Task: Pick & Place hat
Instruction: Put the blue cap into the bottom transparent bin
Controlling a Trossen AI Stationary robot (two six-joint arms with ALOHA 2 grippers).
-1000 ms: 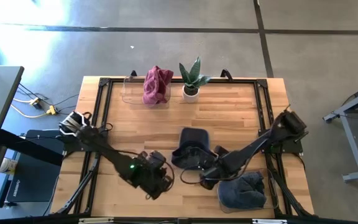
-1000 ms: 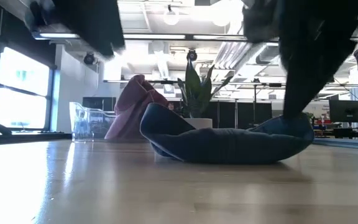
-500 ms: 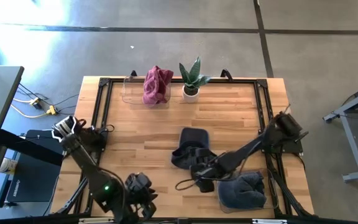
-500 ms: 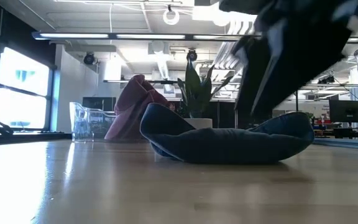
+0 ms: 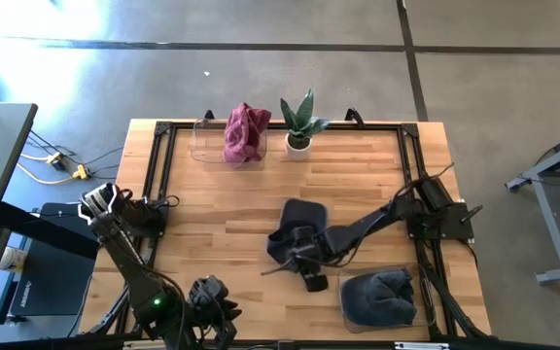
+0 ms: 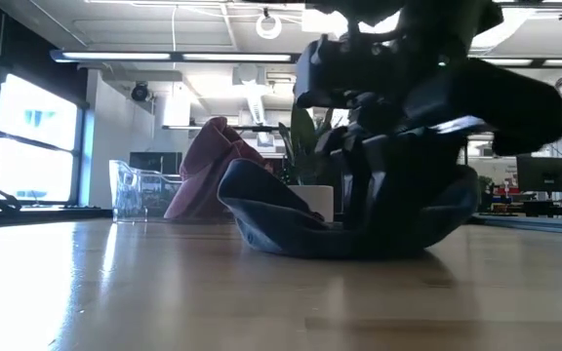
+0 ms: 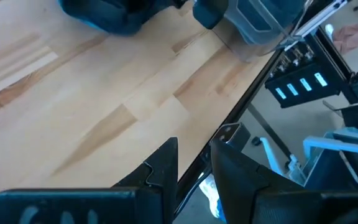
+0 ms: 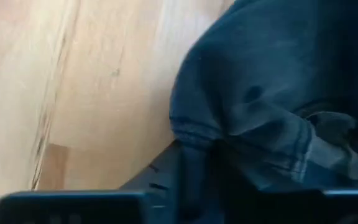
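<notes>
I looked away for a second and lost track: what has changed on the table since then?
The right claw has moved from the near side of the dark blue hat onto it and now presses into its fabric. The left claw has pulled back from mid-table to the near edge, holding nothing. The hat, the red hat, the plant and the container with the other blue hat stayed put.

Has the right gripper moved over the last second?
Yes. In the high view the right gripper has shifted away from the clear bin holding a dark hat, toward the potted plant, onto the blue hat.
</notes>
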